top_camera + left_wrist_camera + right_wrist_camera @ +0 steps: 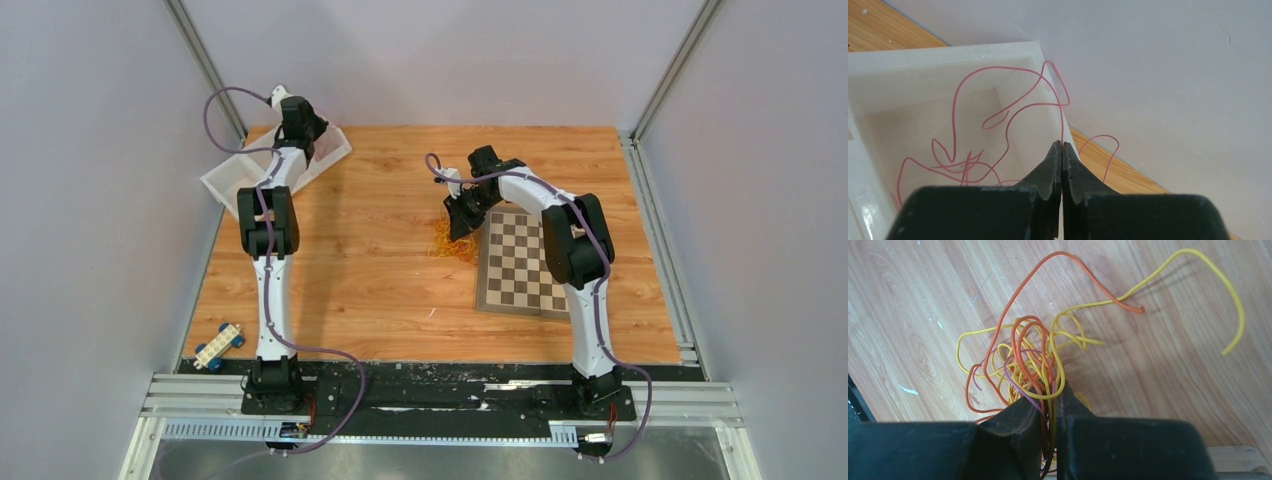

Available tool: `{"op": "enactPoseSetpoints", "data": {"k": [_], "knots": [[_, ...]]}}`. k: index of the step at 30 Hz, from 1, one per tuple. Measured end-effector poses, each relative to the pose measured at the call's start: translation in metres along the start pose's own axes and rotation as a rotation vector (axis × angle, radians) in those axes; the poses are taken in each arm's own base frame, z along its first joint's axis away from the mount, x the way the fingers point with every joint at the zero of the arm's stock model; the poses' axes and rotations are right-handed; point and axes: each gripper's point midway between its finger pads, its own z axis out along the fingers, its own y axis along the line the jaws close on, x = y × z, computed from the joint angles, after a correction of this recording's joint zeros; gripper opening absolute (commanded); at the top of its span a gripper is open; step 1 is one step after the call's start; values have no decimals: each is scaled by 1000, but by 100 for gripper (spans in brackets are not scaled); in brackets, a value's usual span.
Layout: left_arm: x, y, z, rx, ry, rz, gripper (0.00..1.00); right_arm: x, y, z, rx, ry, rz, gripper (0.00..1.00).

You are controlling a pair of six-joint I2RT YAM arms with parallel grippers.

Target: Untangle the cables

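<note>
The cables point(1033, 355) are a tangled bunch of thin yellow and orange strands with one purple strand, lying on the wooden table left of the chessboard; they also show in the top view point(442, 243). My right gripper point(1052, 390) is shut on several of these strands; it also shows in the top view point(462, 222). A separate thin red cable point(998, 107) lies looped in the white tray point(948, 52), with one loop hanging over its rim onto the table. My left gripper point(1062, 146) is shut on this red cable over the tray's corner; it also shows in the top view point(300, 125).
A chessboard point(520, 262) lies under the right arm. The white tray point(232, 175) sits at the back left corner by the wall. A small toy car with blue wheels point(219, 346) sits at the front left edge. Grey walls enclose the table.
</note>
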Motion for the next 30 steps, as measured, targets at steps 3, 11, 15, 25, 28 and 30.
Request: {"op": "enactPoseSetpoints", "data": {"k": [3,11,15,25,28,30], "knots": [[-1,2,-6,-8,6,3,0,0,0,0,0,0,0,11],[-34,-12,-32,16,-41,54,0,-1,1,0,-5,-3,0,11],[-60,-20,-44,29,-85,82,0,-1,1,0,-8,-4,0,11],[-86,6,-69,-68,-117,187,0,-1,2,0,-9,-5,0,11],[-85,14,-71,-92,-104,234,0,-1,2,0,-12,-6,1,11],[-83,19,-72,-110,-80,263,0,-1,3,0,-14,-7,0,11]]}}
